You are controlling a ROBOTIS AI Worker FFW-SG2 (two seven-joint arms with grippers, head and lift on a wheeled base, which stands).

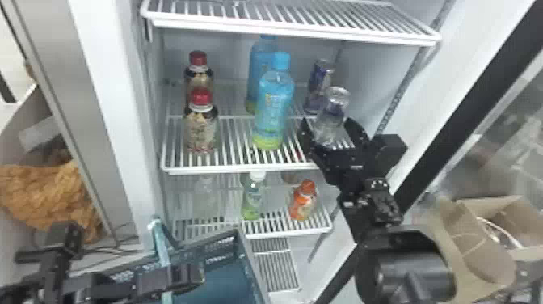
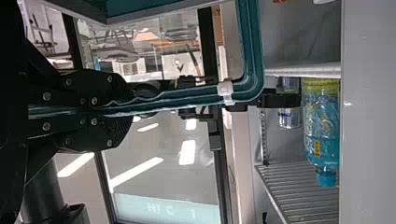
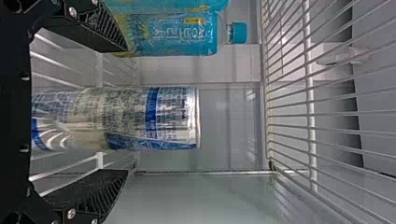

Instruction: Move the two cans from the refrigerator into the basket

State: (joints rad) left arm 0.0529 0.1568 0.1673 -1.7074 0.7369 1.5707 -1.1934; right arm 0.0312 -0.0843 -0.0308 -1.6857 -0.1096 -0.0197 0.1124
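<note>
Black and wide around near can (image 1: 333,115) at right of shelf (image 1: 226,168) with right gripper (image 3: 126,110); clamped on basket (image 2: 252,49) with left gripper (image 2: 128,109). Could knock near can into far can (image 1: 319,83) if closed off-centre.

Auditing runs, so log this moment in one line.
right hand: open around front can | left hand: shut on basket rim | rear can: on shelf

"Any room around the front can (image 1: 332,115)?"

"Yes, gaps on both sides, inside the spread fingers of the right gripper (image 1: 328,121)."

"And beyond?"

"Crowded on the left by the front blue bottle (image 1: 272,109), maybe touching the finger, hard to tell. Open toward the right wall (image 1: 375,85). Obstructed behind by the second can (image 1: 319,85)."

"Upward?"

"Free to the upper shelf (image 1: 291,30)."
</note>
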